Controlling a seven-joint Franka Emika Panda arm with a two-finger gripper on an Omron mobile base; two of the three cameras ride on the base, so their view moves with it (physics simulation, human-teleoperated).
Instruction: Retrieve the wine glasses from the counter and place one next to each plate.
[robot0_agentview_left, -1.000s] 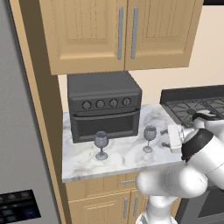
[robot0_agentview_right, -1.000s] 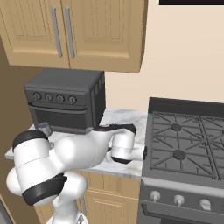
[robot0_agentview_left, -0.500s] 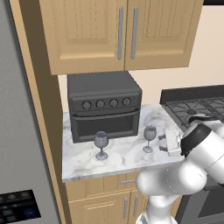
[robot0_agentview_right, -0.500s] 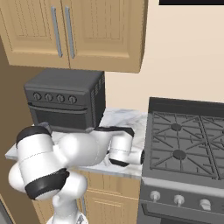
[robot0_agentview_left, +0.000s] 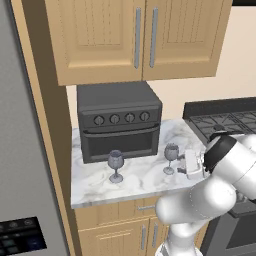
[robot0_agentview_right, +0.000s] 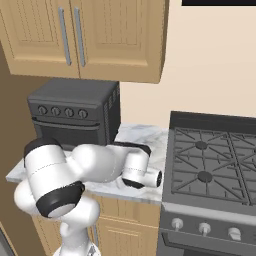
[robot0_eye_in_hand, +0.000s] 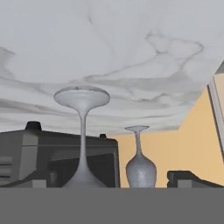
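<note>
— So, what's the hand doing right now?

— Jaws are spread wide and empty. I've got the gripper (robot0_agentview_left: 191, 165) lying low over the counter (robot0_agentview_left: 100, 186), pointed sideways at the nearer wine glass (robot0_agentview_left: 171, 158). It's just beside the glass, not touching it as far as I can tell.

— Anything different from a second ago?

— Yes. In the left base view the hand has slid closer to that glass and dropped a little; the elbow has swung round with it. The jaws haven't moved, they've stayed spread the whole time. Both glasses stand exactly where they were.

— What does the hand camera give you?

— It's rolled over, so the marble hangs at the top and the glasses hang upside down. The nearer wine glass is big in it, stem (robot0_eye_in_hand: 82, 131) off to one side of the gap between the tips rather than centred. The second glass (robot0_eye_in_hand: 140, 162) stands further off, in front of the toaster oven (robot0_agentview_left: 120, 120).

— So where does that leave us?

— Early, I'd say. Both glasses are upright on the counter, the second one (robot0_agentview_left: 115, 165) well apart from the first, and neither is lifted. The approach is nearly done; I'd want the stem centred between the tips before closing, since a nudge could tip a glass that slender. Plates come after.
</note>
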